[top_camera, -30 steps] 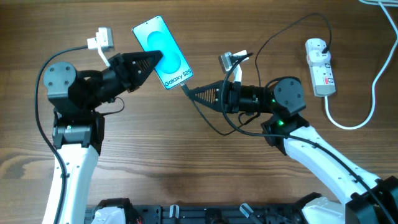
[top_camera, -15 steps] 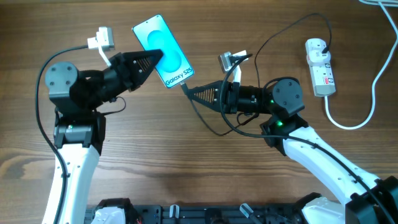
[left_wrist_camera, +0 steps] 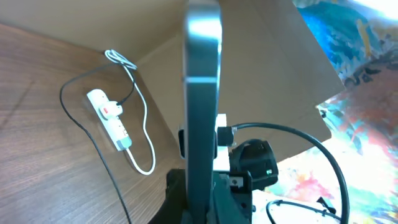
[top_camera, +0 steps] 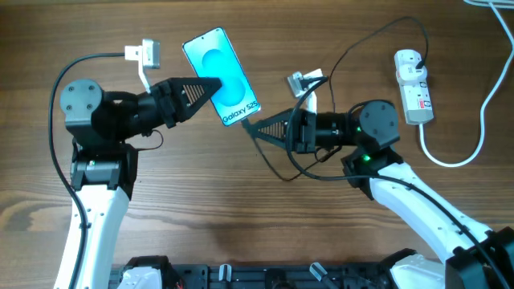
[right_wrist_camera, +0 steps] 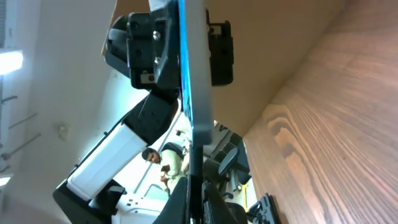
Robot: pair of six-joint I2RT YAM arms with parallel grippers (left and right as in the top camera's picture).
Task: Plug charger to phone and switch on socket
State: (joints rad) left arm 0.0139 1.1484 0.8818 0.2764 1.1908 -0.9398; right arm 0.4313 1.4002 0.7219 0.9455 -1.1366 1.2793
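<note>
My left gripper [top_camera: 210, 87] is shut on the phone [top_camera: 221, 76], which has a cyan screen and "Galaxy S25" text, and holds it tilted above the table. In the left wrist view the phone [left_wrist_camera: 202, 93] stands edge-on between the jaws of that gripper [left_wrist_camera: 202, 202]. My right gripper [top_camera: 255, 128] is shut on the charger's dark plug tip, right at the phone's lower end. In the right wrist view the phone's edge [right_wrist_camera: 193, 62] rises straight above that gripper [right_wrist_camera: 198, 199]. The black charger cable [top_camera: 277, 167] loops under the right arm and runs to the socket [top_camera: 414, 87] at the far right.
The socket's thick white cord [top_camera: 482, 120] curves along the right edge of the wooden table [top_camera: 201, 209]. The socket also shows in the left wrist view [left_wrist_camera: 109, 118], far beyond the phone. The arm bases stand at the table's front edge.
Both grippers and the phone have shifted to the right and slightly down together. The plug tip stays at the phone's lower end. The socket has not moved.
</note>
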